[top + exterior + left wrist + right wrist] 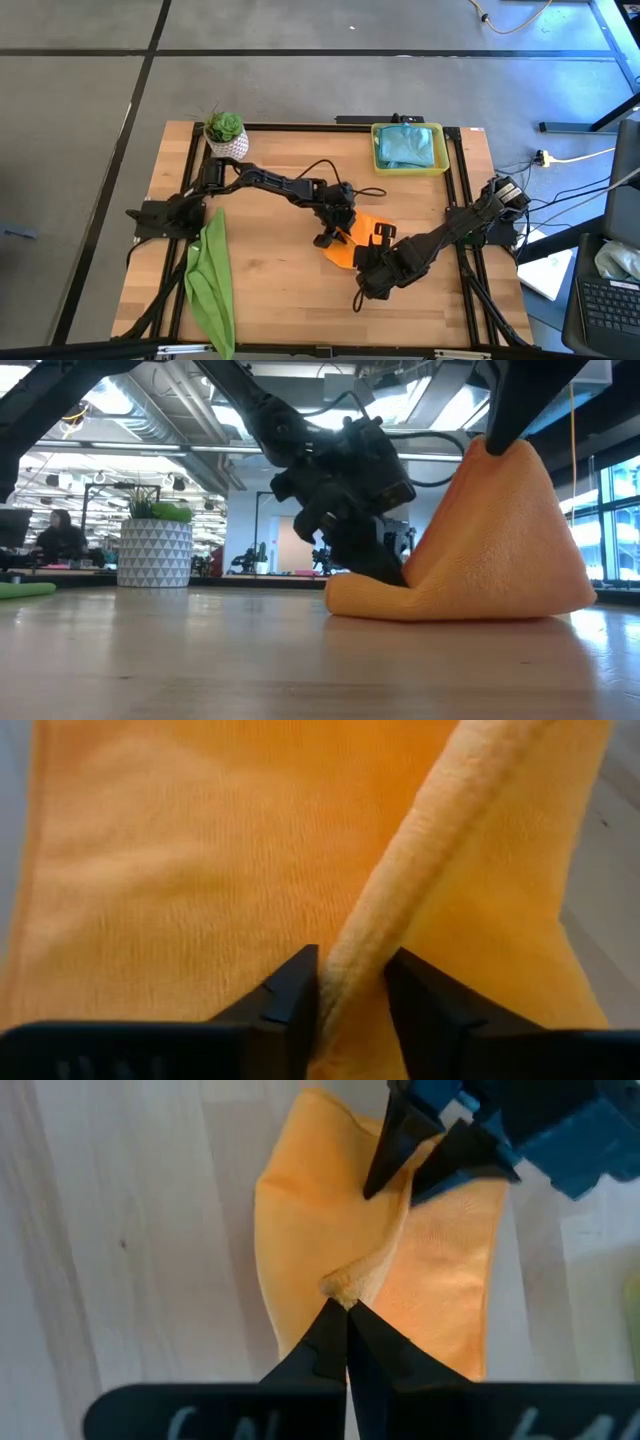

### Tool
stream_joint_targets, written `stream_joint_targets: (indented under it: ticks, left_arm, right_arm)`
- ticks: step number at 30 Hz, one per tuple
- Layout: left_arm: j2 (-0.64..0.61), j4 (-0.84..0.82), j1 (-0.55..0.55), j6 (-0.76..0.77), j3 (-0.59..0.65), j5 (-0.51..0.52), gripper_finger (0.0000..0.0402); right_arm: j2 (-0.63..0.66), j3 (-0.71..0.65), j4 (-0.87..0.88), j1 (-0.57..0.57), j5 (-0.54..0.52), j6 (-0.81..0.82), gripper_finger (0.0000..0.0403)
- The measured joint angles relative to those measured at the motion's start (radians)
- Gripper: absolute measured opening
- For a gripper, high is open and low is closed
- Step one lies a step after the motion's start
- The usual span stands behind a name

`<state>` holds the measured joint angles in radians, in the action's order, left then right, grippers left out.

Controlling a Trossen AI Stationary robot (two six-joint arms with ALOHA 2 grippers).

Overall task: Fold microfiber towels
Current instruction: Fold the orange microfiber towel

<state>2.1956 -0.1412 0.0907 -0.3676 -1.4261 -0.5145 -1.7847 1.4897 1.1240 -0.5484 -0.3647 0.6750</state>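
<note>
The orange microfiber towel [348, 246] stands tented up at the table's middle, its lower part on the wood. My right gripper [346, 1308] is shut on its raised peak [497, 448]. My left gripper [352, 970] comes slanting from the table's left and is closing on a ridge low on the towel [400, 582]. A lime green towel [210, 285] lies bunched lengthwise at the near left. Teal towels [405, 143] lie in the yellow tray [440, 165] at the far right. My left gripper is closing on a raised ridge of the orange towel [372, 925] with its two fingers, one finger on each side of the ridge. The fingers slant down from the table's left. The cloth around them lies on the table. How many layers it has, I cannot tell. My right gripper pinches a small bunched point of the orange towel [338, 1285] between its shut fingers, from above. The towel hangs from there like a tent. Its spread lower edge [450, 608] rests on the table.
A potted plant in a white patterned pot [226, 135] stands at the far left. The yellow tray sits at the far right corner. Bare wood [280, 290] lies between the green towel and the orange one. Cables run off the table's right side.
</note>
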Motion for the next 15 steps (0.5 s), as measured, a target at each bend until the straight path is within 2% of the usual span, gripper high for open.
stream_joint_targets:
  ticks: [7,15]
  left_arm:
    - [-0.049,-0.08,0.023,0.051,0.0,-0.009,0.0013]
    - [-0.068,-0.205,0.029,0.024,0.0,-0.003,0.0002]
  right_arm:
    - [0.001,-0.086,-0.016,0.006,0.015,0.024,0.0]
    - [0.001,-0.152,-0.018,0.028,-0.022,0.047,0.0]
